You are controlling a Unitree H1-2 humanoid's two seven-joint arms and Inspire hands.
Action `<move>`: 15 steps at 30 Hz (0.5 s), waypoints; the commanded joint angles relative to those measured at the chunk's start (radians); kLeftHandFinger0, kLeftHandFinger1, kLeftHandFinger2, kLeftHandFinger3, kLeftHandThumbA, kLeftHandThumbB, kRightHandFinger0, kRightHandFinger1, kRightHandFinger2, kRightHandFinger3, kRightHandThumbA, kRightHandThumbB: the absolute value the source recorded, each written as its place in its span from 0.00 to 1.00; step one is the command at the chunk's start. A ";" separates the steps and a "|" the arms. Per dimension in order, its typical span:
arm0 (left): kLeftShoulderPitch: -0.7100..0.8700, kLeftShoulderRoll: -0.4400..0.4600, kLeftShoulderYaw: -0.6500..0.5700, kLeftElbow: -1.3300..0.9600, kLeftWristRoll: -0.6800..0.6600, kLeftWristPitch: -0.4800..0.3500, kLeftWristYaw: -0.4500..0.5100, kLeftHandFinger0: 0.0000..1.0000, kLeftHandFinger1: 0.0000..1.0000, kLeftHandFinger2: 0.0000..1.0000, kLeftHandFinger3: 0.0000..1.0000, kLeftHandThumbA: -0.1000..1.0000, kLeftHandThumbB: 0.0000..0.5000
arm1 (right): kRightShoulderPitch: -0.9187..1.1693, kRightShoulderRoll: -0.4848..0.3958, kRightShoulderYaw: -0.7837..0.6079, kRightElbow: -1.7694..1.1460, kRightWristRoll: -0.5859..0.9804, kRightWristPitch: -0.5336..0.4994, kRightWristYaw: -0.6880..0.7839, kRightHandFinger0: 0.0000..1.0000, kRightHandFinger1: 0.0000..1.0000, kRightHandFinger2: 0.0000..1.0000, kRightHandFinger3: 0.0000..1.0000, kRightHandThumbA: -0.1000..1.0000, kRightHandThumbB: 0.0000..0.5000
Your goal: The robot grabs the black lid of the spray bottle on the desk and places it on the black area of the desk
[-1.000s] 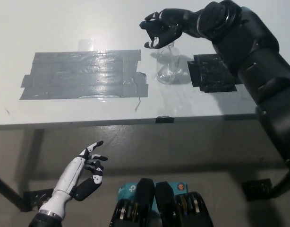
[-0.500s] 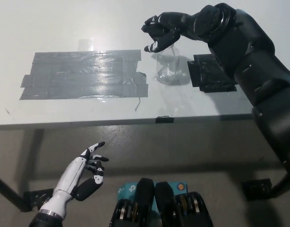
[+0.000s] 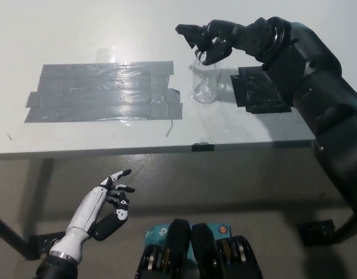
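Black right hand (image 3: 210, 42) is hovering at the neck of the clear spray bottle (image 3: 205, 81), fingers curling together around the top. Cannot tell whether they're actually pinching the black lid: it's blending into the dark fingers, so no separate sight of it. If it's anywhere, it's at the bottle top or inside that curl.

Progress, as a judgement: early. Bottle is standing on the white desk (image 3: 79, 29), between the grey tape patch (image 3: 103, 92) and the black area (image 3: 261, 88), just beside the latter. Nothing is lying on the black area, so placement is not done. Remaining: confirm the grab, carry the lid over to the black area, set it down, release.

Orientation: bottle is standing upright, long axis vertical, neck pointing up toward the hand. Lid's own axis can't be read.

White left hand (image 3: 106, 206) is resting low, below the desk edge, fingers loosely spread, holding nothing.
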 commanded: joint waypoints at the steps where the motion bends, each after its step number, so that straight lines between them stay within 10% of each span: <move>1: -0.031 0.020 0.000 -0.021 0.003 -0.016 -0.003 0.47 0.52 0.62 0.86 0.21 0.30 | -0.048 -0.023 -0.004 -0.011 -0.017 -0.024 -0.113 0.29 0.44 0.41 0.27 0.00 0.37; 3: -0.040 0.021 -0.001 -0.017 0.005 -0.021 -0.003 0.47 0.52 0.62 0.86 0.21 0.30 | -0.047 -0.025 -0.023 -0.010 -0.001 -0.029 -0.144 0.26 0.46 0.40 0.28 0.00 0.39; 5: -0.045 0.022 -0.004 -0.009 0.008 -0.024 -0.002 0.48 0.53 0.62 0.86 0.20 0.29 | -0.044 -0.028 -0.045 -0.012 0.015 -0.047 -0.173 0.01 0.31 0.36 0.43 0.00 0.46; 7: -0.047 0.023 -0.007 -0.008 0.010 -0.025 -0.002 0.48 0.53 0.63 0.87 0.21 0.29 | -0.045 -0.029 -0.065 -0.014 0.028 -0.061 -0.193 0.15 0.63 0.85 0.82 0.00 0.47; 8: -0.047 0.024 -0.008 -0.009 0.013 -0.023 -0.002 0.48 0.54 0.64 0.87 0.21 0.29 | -0.046 -0.028 -0.077 -0.015 0.036 -0.067 -0.200 0.25 0.69 0.90 0.86 0.00 0.46; 11: -0.048 0.025 -0.009 -0.009 0.014 -0.021 -0.002 0.48 0.53 0.64 0.87 0.22 0.29 | -0.051 -0.025 -0.109 -0.018 0.046 -0.084 -0.207 0.16 0.60 0.87 0.87 0.00 0.45; 15: -0.067 0.024 -0.010 0.003 0.015 -0.027 0.001 0.46 0.52 0.63 0.85 0.20 0.30 | -0.077 -0.027 -0.154 -0.023 0.062 -0.114 -0.231 0.13 0.55 0.83 0.60 0.00 0.50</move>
